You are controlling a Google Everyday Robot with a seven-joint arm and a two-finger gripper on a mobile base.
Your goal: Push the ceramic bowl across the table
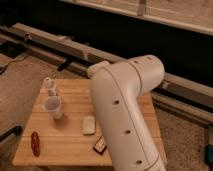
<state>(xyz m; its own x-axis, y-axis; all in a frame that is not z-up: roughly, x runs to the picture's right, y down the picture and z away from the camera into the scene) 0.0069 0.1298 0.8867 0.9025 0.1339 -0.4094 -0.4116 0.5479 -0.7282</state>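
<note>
I cannot see the gripper from here: it is hidden, and the only part of the robot in view is the thick white arm (125, 115), which rises from the near edge and bends at a rounded elbow over the right half of the table (65, 132). So I cannot tell how wide the gripper stands or whether it has anything in it.

The arm covers most of the table's right side. I cannot make out the ceramic bowl on the part of the wood that shows.

Just left of the arm lies a pale rectangular block (88, 125), flat on the planks. Nearer to me, close against the arm, is a small dark and red object (100, 145). Further left a white cup (54, 106) stands upright, with a small pale bottle (49, 85) just behind it on the far side. By the near left corner lies a narrow reddish object (35, 143), well apart from the cup. Beyond the table a long grey rail (60, 44) runs across the floor.
</note>
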